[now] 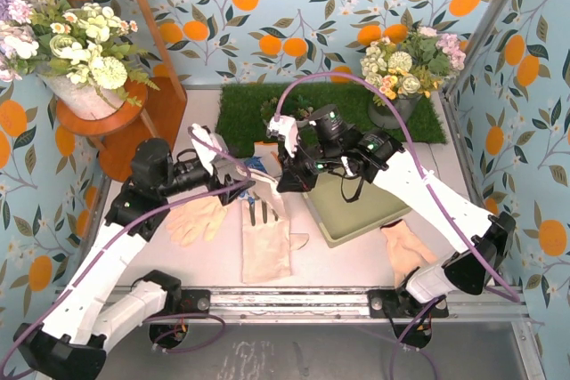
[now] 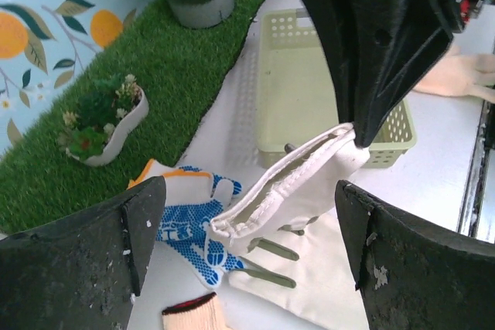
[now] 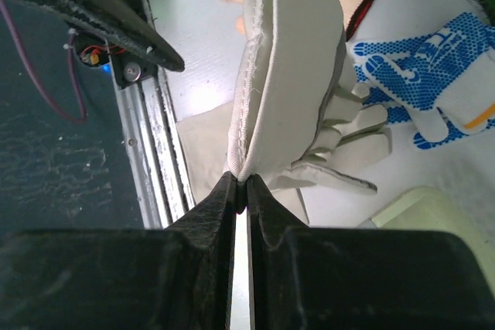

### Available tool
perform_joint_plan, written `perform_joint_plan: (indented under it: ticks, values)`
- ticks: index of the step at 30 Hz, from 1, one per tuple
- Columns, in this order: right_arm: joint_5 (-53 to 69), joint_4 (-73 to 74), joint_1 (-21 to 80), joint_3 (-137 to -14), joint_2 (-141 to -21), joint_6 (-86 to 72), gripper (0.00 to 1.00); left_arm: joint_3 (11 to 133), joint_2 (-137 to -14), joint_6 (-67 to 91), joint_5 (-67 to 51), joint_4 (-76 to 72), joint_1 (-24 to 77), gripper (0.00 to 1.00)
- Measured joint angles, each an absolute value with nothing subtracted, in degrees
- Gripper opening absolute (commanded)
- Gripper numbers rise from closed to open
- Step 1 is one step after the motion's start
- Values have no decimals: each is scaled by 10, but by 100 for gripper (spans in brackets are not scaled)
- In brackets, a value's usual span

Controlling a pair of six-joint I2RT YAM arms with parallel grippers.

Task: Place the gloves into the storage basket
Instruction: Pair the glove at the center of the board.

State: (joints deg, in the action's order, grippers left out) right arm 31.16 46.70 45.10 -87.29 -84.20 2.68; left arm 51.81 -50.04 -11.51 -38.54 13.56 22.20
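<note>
Cream leather with grey trim: the work glove (image 3: 294, 75) hangs by its cuff seam from the right tool (image 3: 240, 183), whose jaws are pressed together on that seam. Gripping the edge of the cuff lets the limp body and fingers dangle clear of the surface (image 1: 356, 260), which suits a carry to the storage basket (image 1: 361, 211).

The basket sits at 3 o'clock of the held glove in the top view, close by, and no glove is seen in it.

The left tool (image 2: 247, 185) has its jaws spread wide, one on each side of the hanging glove, and grips nothing. Judgement: it is placed to steady or release the glove, not to carry it.

Not yet stowed:
- blue-and-white glove (image 2: 189, 222), flat at 12 o'clock of the flat cream glove;
- a flat cream glove (image 1: 265, 251) directly below the held one;
- one peach glove (image 1: 198, 220) at 9 o'clock of that;
- another peach glove (image 1: 405, 251) at 5 o'clock of the basket.

Risk: dangling fingers may catch the basket's rim.
</note>
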Motion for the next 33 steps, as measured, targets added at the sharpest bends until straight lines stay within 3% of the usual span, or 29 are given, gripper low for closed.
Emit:
perform_joint_plan:
  ticks: [8, 14, 26, 30, 33]
  values:
    - [336, 494, 454, -875, -839, 36, 0, 559, -530, -187, -375, 188, 286, 94]
    - [345, 498, 455, -875, -832, 39, 0, 576, -552, -220, -348, 238, 328, 85]
    - [343, 498, 455, -873, -811, 36, 0, 582, -568, -248, -271, 285, 365, 44]
    - [303, 497, 463, -872, -813, 28, 0, 585, -568, -245, -249, 286, 367, 8]
    - [267, 491, 471, -872, -821, 21, 0, 585, -568, -238, -226, 286, 368, 1]
